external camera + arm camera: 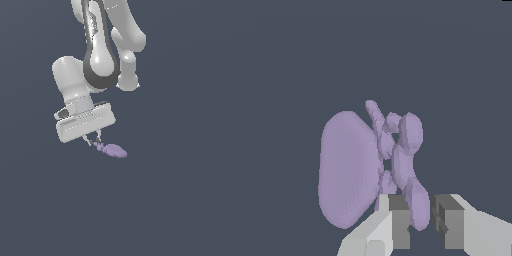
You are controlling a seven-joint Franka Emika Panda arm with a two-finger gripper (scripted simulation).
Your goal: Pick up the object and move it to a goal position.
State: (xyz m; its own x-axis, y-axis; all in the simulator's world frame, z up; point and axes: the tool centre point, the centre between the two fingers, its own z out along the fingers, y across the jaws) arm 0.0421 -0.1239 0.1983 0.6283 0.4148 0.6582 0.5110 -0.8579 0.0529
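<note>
Pale purple and matte, the object lies on the dark slate counter, its smooth rounded bulk at about 4 o'clock from the fingers in the exterior view and its nubby end turned toward them. The arm leans down steeply, probably so the fingers can reach that thin end instead of the wide body, which looks too broad for them. In the wrist view the fingers stand apart with a narrow gap, and one of the object's leg-like nubs reaches down into that gap, close beside one finger; whether it touches I cannot tell. The lumpy body sits outside the gap, off to one side. No goal marker shows in either view.
</note>
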